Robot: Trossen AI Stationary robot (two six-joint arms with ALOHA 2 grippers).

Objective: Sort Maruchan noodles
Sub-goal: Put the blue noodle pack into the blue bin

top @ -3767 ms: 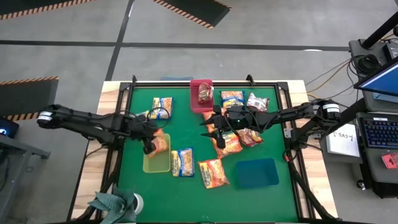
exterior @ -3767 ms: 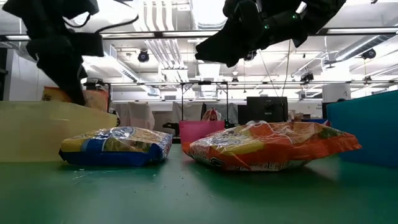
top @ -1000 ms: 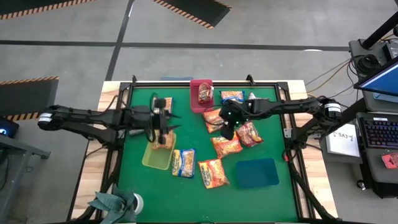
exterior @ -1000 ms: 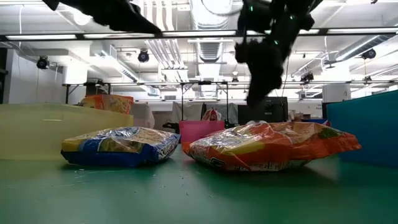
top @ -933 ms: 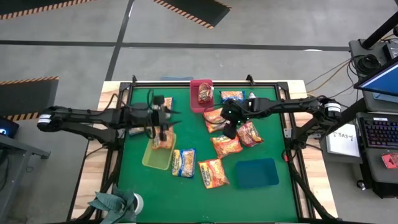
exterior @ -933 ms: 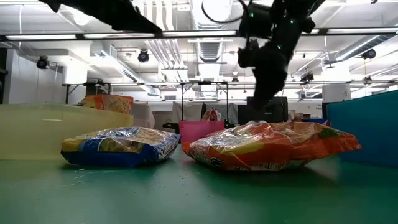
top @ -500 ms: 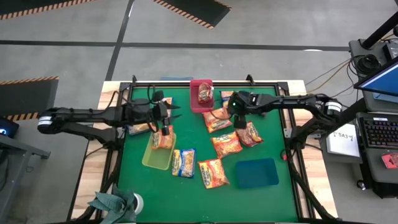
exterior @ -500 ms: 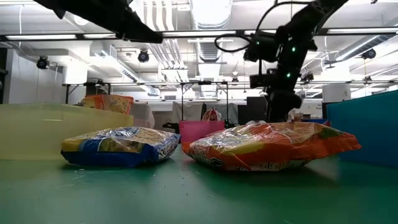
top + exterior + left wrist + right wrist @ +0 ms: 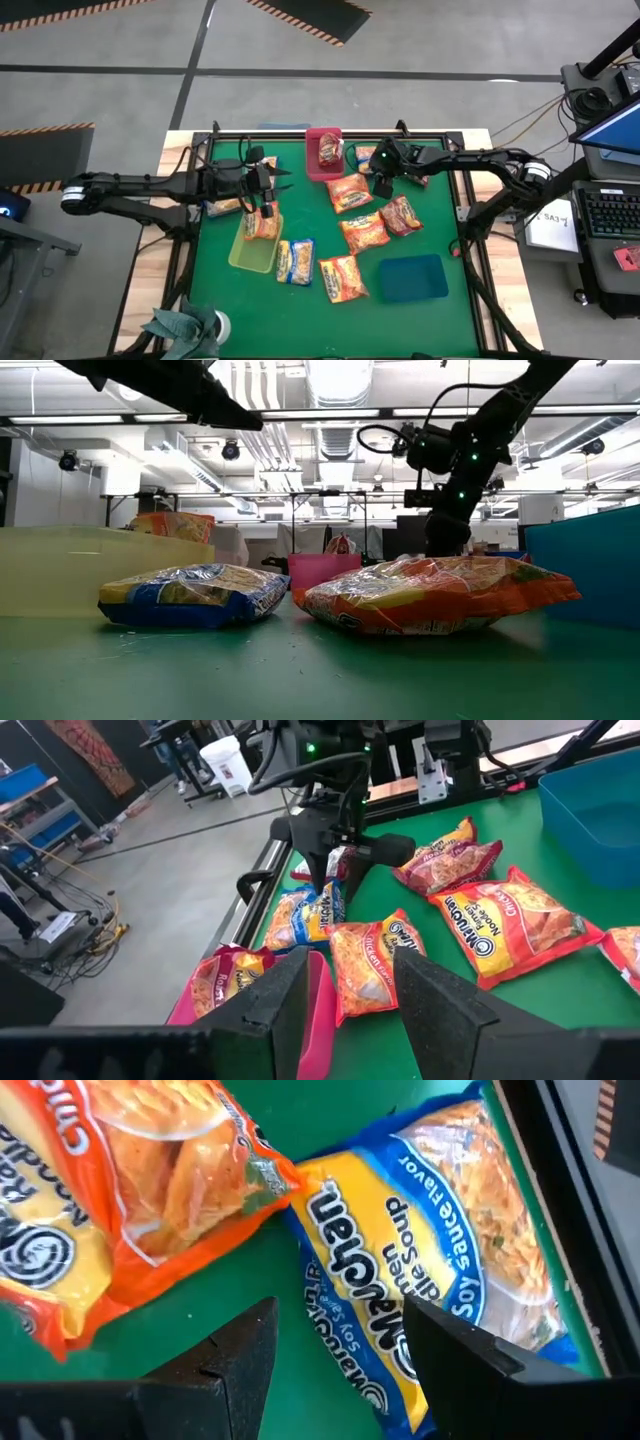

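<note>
From my remote station I read the right gripper (image 9: 380, 172) at the far edge of the table, pointing down directly above a blue-and-yellow packet (image 9: 430, 1270); in the right wrist view its two fingers (image 9: 225, 1365) stand apart with green mat visible between them, holding nothing. An orange packet (image 9: 120, 1210) lies just beside the blue-and-yellow one, their corners overlapping. In the high view that orange packet (image 9: 350, 192) sits near the red tray (image 9: 311, 168), which holds one dark red packet (image 9: 329, 150). The left gripper (image 9: 263, 190) hangs over the left half of the table, above the far end of the yellow-green tray (image 9: 243, 262); the left wrist view shows its fingers (image 9: 285, 995) spread, with nothing between them. An orange packet in the tray (image 9: 262, 226) lies at that end of the yellow-green tray. Farther out on the green mat (image 9: 450, 320) I see two more orange packets (image 9: 364, 232) and (image 9: 343, 277), a dark red packet beside them (image 9: 404, 214), and a blue-and-yellow packet near the tray (image 9: 295, 260). The blue tray (image 9: 412, 278) stands at the near right. A further packet (image 9: 225, 206) lies under the left arm; I cannot tell its colour.
</note>
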